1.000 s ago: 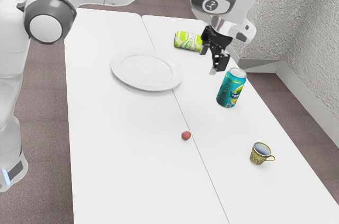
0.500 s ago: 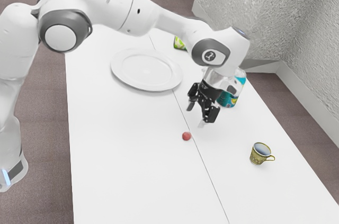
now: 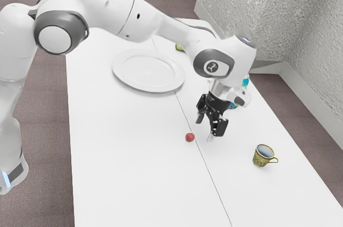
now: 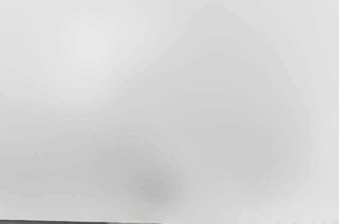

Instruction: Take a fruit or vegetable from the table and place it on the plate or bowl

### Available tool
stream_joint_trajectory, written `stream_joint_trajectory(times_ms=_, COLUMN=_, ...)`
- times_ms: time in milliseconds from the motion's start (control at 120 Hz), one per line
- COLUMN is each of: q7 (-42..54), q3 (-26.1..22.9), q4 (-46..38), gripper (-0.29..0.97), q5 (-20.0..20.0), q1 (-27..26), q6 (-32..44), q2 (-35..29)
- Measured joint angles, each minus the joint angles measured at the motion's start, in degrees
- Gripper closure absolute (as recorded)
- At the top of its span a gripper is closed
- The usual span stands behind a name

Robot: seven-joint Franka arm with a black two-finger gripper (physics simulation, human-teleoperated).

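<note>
- Olive cup [image 3: 263,155] near right, off to the side.
- Small red fruit [image 3: 189,137] mid-table, just left of gripper [image 3: 206,130]; prob. light, firm, rolls easy, so pinch across its middle.
- Its fingers spread, nothing betw. them.
- White plate [image 3: 148,70] far left, well apart from fruit.

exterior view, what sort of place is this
Probably a plain indoor room: a white table on brown carpet beside a rough grey wall, with a plate and a small cup set out on it.
</note>
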Motion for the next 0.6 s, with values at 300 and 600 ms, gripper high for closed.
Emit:
stream_joint_trajectory(times_ms=300, q7=-0.07, q3=0.40, q4=-4.80, gripper=0.00, q5=-0.01, q1=-1.44, q6=1.02, q2=-3.66)
stream_joint_trajectory(times_ms=600, q7=-0.07, q3=2.36, q4=-8.73, gripper=0.00, q5=-0.76, q1=-3.31, q6=3.26, q2=-5.06)
